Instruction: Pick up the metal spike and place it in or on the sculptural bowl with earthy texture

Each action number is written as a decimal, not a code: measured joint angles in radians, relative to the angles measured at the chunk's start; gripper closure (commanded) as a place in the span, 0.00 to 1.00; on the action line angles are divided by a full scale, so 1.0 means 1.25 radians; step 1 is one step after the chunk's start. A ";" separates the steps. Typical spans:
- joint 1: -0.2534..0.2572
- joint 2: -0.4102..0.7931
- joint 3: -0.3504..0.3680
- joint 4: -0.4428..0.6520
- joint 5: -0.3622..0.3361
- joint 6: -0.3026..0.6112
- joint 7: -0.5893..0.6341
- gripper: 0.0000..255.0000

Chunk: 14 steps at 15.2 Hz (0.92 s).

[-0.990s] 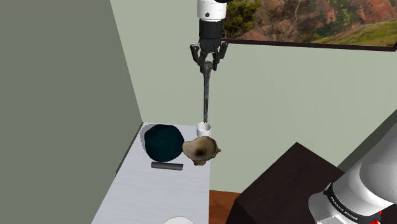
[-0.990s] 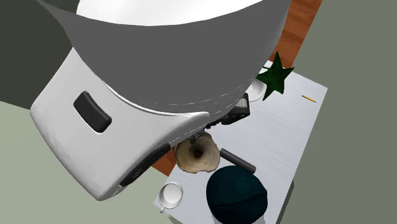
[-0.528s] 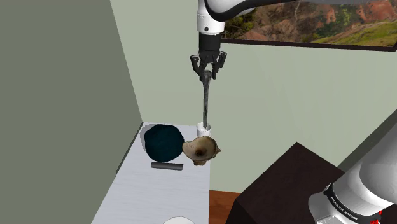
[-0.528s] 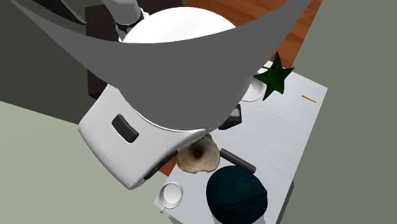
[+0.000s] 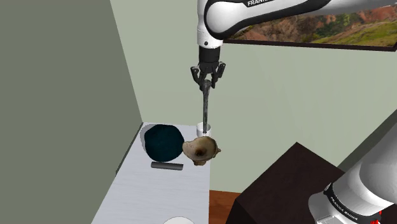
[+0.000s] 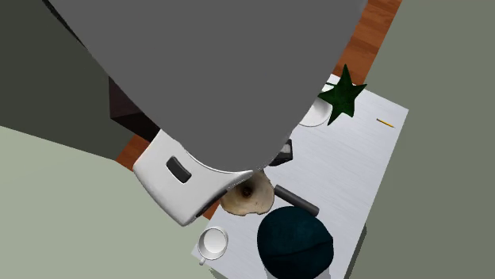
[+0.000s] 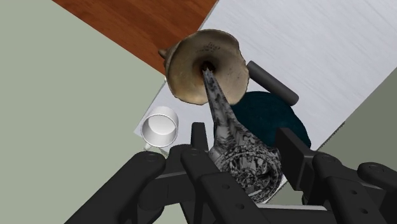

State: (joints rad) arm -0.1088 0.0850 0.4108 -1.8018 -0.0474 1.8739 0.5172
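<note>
My gripper (image 5: 206, 81) is shut on the thick head of a mottled grey metal spike (image 5: 205, 109), which hangs point down. In the wrist view the gripper (image 7: 245, 160) clasps the spike (image 7: 224, 121) between both fingers, and its tip points at the hollow of the bowl (image 7: 191, 70). This brown, rough, irregular bowl (image 5: 201, 151) sits at the far end of the pale table (image 5: 149, 194), at its edge. The spike's tip hangs a little above it. In the second exterior view the arm hides part of the bowl (image 6: 247, 202).
A dark teal dome (image 5: 163, 143) sits beside the bowl, with a dark cylinder (image 5: 167, 166) lying in front of it. A white cup (image 7: 160, 129) stands behind the bowl. A green star (image 6: 343, 95) and a white dish (image 6: 316, 119) lie at the table's near end. The dark stand (image 5: 286, 184) is lower right.
The gripper has come down with the spike, so the tip is closer to the bowl. The things on the table have not moved.
</note>
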 measured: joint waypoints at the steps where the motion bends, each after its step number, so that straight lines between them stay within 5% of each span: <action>1: 0.001 0.002 0.000 -0.009 -0.001 0.011 0.002 1.00; 14: 0.002 0.037 -0.002 -0.109 -0.019 0.143 0.013 1.00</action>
State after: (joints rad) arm -0.1063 0.1312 0.4079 -1.9381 -0.0713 2.0523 0.5338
